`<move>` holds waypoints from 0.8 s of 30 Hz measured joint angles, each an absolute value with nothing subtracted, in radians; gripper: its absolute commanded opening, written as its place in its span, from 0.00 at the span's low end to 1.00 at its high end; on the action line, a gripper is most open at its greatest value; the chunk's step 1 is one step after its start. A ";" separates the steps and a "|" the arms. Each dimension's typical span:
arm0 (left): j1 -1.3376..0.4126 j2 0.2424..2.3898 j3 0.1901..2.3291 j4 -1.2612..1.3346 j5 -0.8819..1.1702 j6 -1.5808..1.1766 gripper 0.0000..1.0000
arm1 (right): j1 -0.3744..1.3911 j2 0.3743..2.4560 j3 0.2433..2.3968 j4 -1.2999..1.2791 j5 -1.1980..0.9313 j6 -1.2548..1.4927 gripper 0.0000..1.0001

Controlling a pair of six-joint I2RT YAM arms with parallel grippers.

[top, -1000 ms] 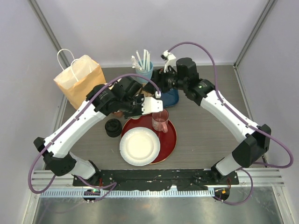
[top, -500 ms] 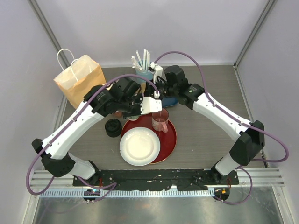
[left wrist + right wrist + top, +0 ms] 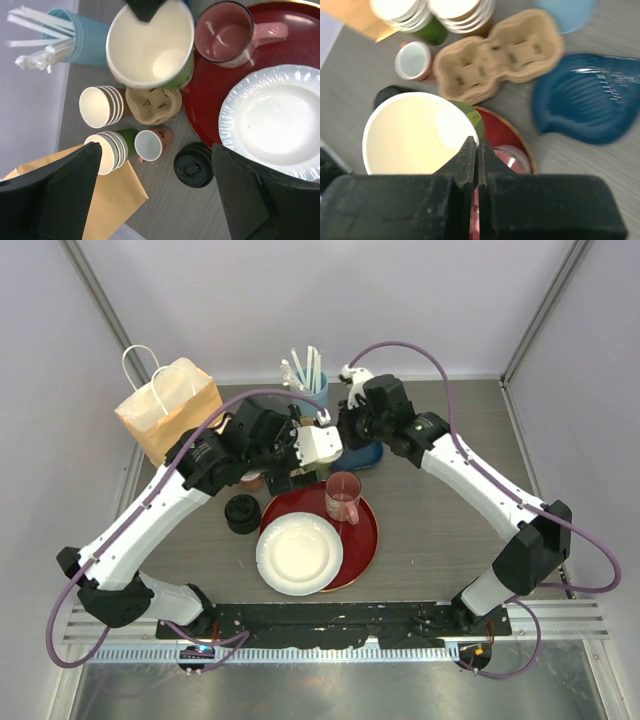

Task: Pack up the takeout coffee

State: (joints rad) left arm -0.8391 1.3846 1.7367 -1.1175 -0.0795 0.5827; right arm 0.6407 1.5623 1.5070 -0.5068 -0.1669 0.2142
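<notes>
grey wood-grain surface [image 3: 440, 490], pale walls [image 3: 350, 300] around. right pincer [image 3: 476, 150] clamped on rim of open-topped green cup [image 3: 415, 132], held above far-left edge of red tray [image 3: 365, 530] beside pink mug [image 3: 343, 498]. left pincer [image 3: 156, 147] spread apart. paper bag [image 3: 170, 410] far left. white plate [image 3: 298, 553] on tray's near side.

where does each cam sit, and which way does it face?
Top external: above and behind the bases, looking down on the table; both whole arms show.
Left wrist: faces down at green cup and white plate; open left hand at bottom corners.
Right wrist: down over the same cup; right hand shut on its rim.
Shared: both wrists see the cup carrier.
</notes>
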 measured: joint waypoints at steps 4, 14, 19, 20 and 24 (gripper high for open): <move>-0.770 1.354 1.734 -1.056 -0.091 0.515 1.00 | 0.520 1.526 1.504 -0.524 -0.098 0.202 0.01; -0.472 1.327 1.593 -0.895 -0.044 0.350 1.00 | 0.173 1.395 1.286 -0.516 0.068 0.184 0.01; -0.419 1.344 1.544 -0.865 0.010 0.316 1.00 | 0.161 1.430 1.166 -0.526 0.079 0.186 0.01; -0.414 1.346 1.539 -0.862 0.018 0.313 1.00 | 0.159 1.436 1.151 -0.525 0.082 0.186 0.01; -0.402 1.347 1.510 -0.849 0.041 0.307 1.00 | 0.141 1.454 1.115 -0.507 0.085 0.190 0.01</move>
State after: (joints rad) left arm -0.4019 1.3472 1.5105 -0.8490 0.0410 0.3073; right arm 0.1413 1.4544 1.1149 -0.5068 0.0853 0.1902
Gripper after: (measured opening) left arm 0.996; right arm 0.046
